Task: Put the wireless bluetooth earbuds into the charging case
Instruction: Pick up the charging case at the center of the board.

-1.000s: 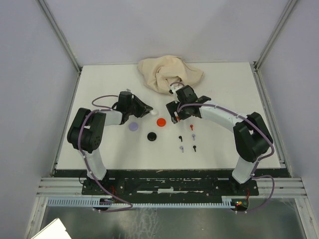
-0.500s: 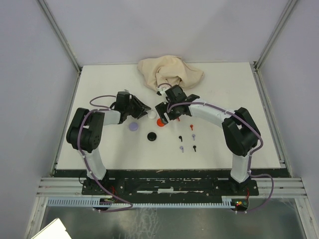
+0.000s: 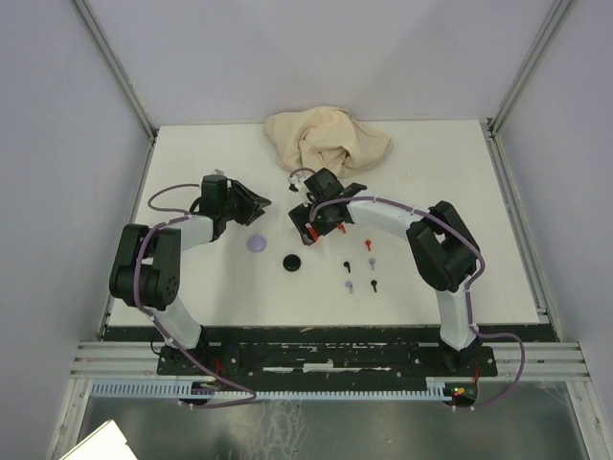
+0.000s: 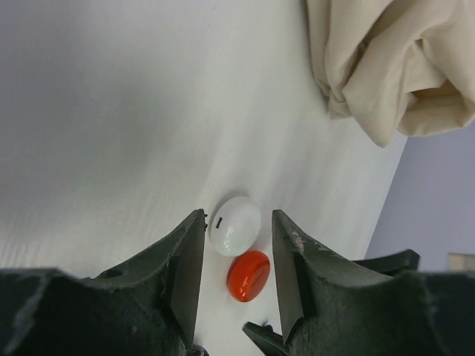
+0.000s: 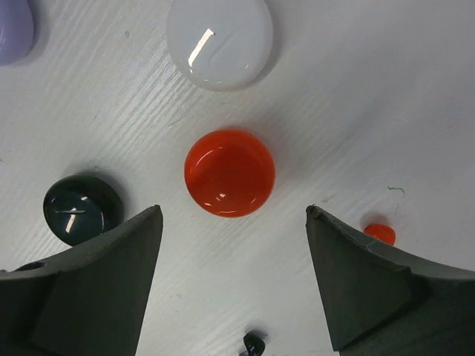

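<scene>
Six tiny stemmed plastic earbuds (image 3: pixel 368 246) lie loose on the white worktop (image 3: pixel 450 182), all outside the cases: two red, two black and two lavender, clustered just right of centre. To their left sit four small round glossy plastic charging cases.

The red case (image 5: pixel 229 172) lies between the widely parted fingers of the right pincer (image 5: pixel 234 213), which is open, with neither finger touching it. A red earbud (image 5: pixel 379 233) shows just beside one finger. The white case (image 4: pixel 234 225) sits just beside the red one on its far side. It is seen through the gap of the left pincer (image 4: pixel 238 213), whose jaws stand apart and hold nothing.

The black case (image 3: pixel 291 262) and the lavender case (image 3: pixel 256 243) rest nearer the arms' bases. A crumpled beige cloth (image 3: pixel 326 139) lies at the worktop's far edge.
</scene>
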Tool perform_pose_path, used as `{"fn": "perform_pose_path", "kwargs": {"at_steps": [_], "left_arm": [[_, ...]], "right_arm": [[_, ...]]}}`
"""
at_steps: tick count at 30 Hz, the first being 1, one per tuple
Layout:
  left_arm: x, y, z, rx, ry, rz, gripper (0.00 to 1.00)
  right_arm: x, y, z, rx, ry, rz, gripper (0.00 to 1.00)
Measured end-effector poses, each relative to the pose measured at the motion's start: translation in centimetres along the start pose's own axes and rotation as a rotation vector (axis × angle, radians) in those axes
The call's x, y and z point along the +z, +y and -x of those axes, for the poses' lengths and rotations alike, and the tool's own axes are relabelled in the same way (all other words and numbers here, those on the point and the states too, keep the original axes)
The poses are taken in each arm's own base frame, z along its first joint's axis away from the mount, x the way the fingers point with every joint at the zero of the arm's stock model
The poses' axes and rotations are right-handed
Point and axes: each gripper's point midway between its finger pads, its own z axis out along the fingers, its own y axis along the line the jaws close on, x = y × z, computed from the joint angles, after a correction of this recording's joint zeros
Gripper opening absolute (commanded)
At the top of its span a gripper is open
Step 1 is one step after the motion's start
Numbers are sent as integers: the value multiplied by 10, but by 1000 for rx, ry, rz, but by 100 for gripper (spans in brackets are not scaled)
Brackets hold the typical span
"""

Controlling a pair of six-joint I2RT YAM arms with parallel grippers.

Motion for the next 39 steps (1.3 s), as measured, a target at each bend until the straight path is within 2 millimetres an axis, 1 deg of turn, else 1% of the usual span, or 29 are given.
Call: {"fn": "perform_pose_path", "kwargs": {"at_steps": [6,11,17,21,24,29,32,35,37,39], "left_arm": [[-25,-30,11,30,-52,-78,48],[-38,-42,13,42,-74,-113,48],[-43,-39,10,41,-74,-112,48],[-44,-37,8,40,-70,-107,48],[-46,-37,7,39,-69,-106,48],[-46,-37,7,40,-69,-108,47],[-47,-37,7,39,-69,-108,47],[-48,-39,4,41,-52,-120,47],[-49,-43,0,45,-30,-143,47],[-50,-51,-3,54,-9,-183,47]], "right_arm": [[11,4,-7,-10,34,4,80],[15,4,-5,-16,37,4,77],[22,4,-3,-19,43,4,73],[25,2,-4,-26,48,-3,67],[26,2,-3,-33,46,-6,58],[26,1,-3,-42,50,-14,41],[26,0,-3,-43,50,-22,38],[26,-2,-1,-46,24,-36,37],[22,-4,-5,-50,4,-46,37],[11,-6,-10,-50,-16,-51,37]]}}
